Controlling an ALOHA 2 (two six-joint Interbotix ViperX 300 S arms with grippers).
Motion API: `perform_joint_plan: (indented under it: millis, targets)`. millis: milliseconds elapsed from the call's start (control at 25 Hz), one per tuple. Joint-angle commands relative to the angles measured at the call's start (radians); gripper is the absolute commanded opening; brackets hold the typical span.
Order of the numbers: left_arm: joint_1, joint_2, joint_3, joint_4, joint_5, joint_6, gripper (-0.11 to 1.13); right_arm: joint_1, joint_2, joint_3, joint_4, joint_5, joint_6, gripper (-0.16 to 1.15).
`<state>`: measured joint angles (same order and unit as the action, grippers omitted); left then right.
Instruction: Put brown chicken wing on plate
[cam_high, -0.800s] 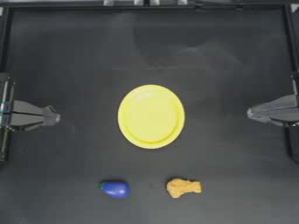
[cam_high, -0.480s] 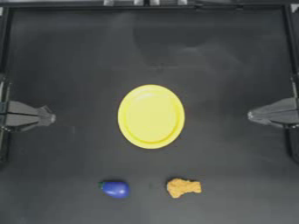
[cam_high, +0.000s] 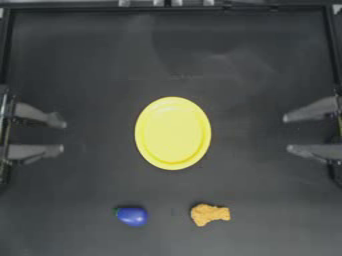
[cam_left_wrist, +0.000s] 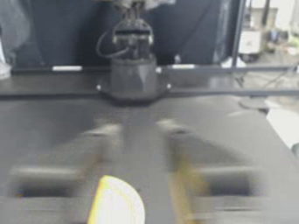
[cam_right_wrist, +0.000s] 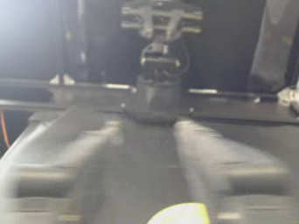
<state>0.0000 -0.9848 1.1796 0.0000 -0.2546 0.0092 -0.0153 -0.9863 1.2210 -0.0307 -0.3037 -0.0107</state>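
Note:
The yellow plate (cam_high: 173, 133) lies in the middle of the table with nothing on it. The brown chicken wing (cam_high: 210, 214), a small lumpy breaded piece, rests near the front edge, below and slightly right of the plate. My left gripper (cam_high: 61, 135) sits at the left edge with its jaws spread wide, far from both. At the right edge my right gripper (cam_high: 287, 133) is likewise open and holds nothing. Blurred jaws and a sliver of the plate (cam_left_wrist: 116, 203) show in the left wrist view, and the plate's edge (cam_right_wrist: 181, 214) appears in the right wrist view.
A glossy blue rounded object with a green tip (cam_high: 131, 216) lies left of the wing near the front edge. Raised black rails border the table at the back and sides.
Both grippers, shut in the earlier frames, have spread their jaws apart. The plate, wing and blue object have not moved.

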Motion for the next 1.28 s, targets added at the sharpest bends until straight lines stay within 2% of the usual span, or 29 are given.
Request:
perform_joint_plan:
  millis: [40, 240, 440, 600, 800, 1040, 1280]
  targets:
    - [0.002, 0.041, -0.049, 0.008, 0.040, 0.009, 0.99, -0.003, 0.005, -0.034, -0.002, 0.005, 0.002, 1.01]
    - [0.002, 0.035, -0.058, 0.003, 0.078, 0.017, 1.03, -0.008, 0.005, -0.087, 0.009, 0.149, 0.006, 0.99]
    - [0.005, 0.035, -0.057, 0.002, 0.080, 0.017, 1.03, -0.008, 0.025, -0.218, 0.072, 0.459, 0.014, 0.99]
    - [0.017, 0.034, -0.057, -0.002, 0.098, 0.017, 1.03, -0.006, 0.095, -0.327, 0.107, 0.646, 0.017, 0.99]
    - [0.025, 0.032, -0.061, -0.003, 0.124, 0.012, 1.03, 0.011, 0.245, -0.477, 0.117, 0.877, 0.023, 0.99]
    - [0.026, 0.031, -0.061, -0.003, 0.135, 0.012, 1.03, 0.069, 0.408, -0.623, 0.052, 1.049, 0.092, 0.99]
    - [0.035, 0.031, -0.063, -0.003, 0.138, 0.011, 1.03, 0.169, 0.531, -0.706, -0.074, 1.152, 0.239, 0.99]
